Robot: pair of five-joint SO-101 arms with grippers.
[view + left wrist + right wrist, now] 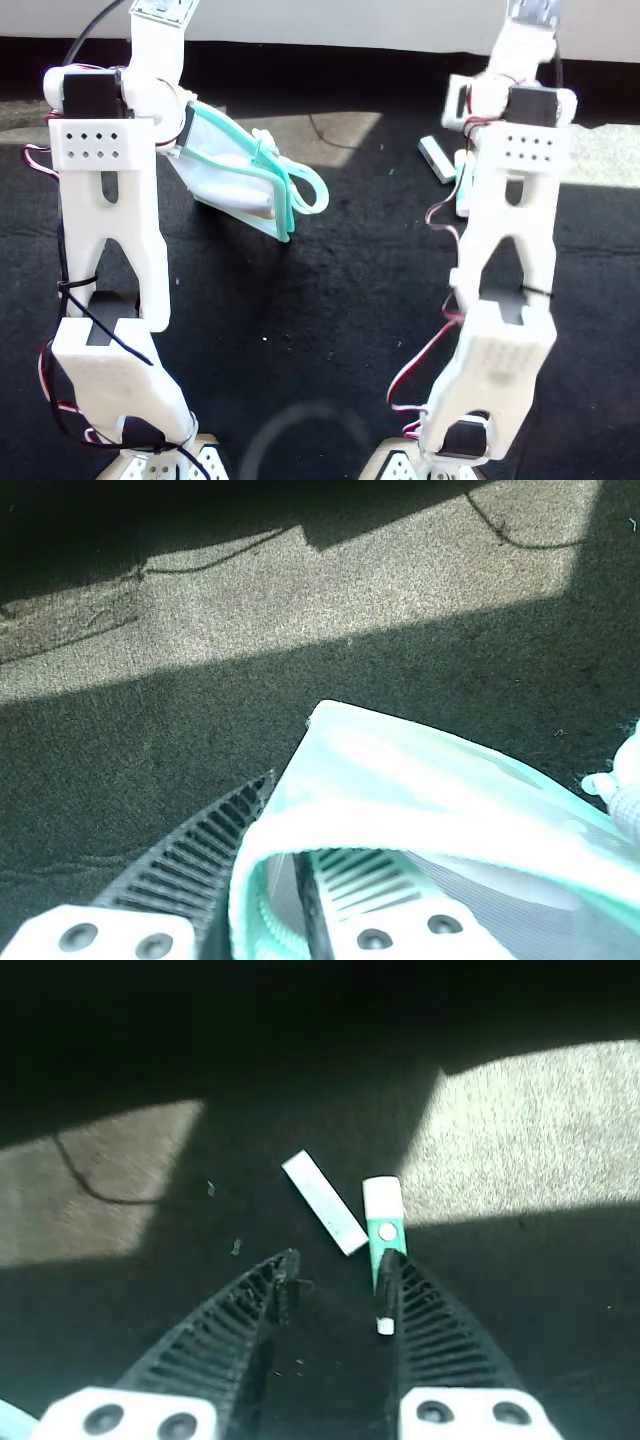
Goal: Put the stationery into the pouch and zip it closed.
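Note:
A mint-green translucent pouch (235,178) with a loop strap (312,190) hangs tilted above the black mat at the back left. My left gripper (285,825) is shut on the pouch's (430,790) edge, and one ribbed finger (190,865) lies outside the plastic. At the back right a white eraser (437,158) and a green-and-white pen-like stick (462,195) lie on the mat. My right gripper (340,1265) hovers open just short of them. The stick (382,1245) lies along one fingertip (400,1280), and the eraser (322,1203) is slightly farther out.
The mat (330,330) is black cloth with bright sunlit patches (320,135) at the back. A thin dark shadow (335,140) crosses the lit patch between the arms. Both arm bases stand at the near edge, with open mat between them.

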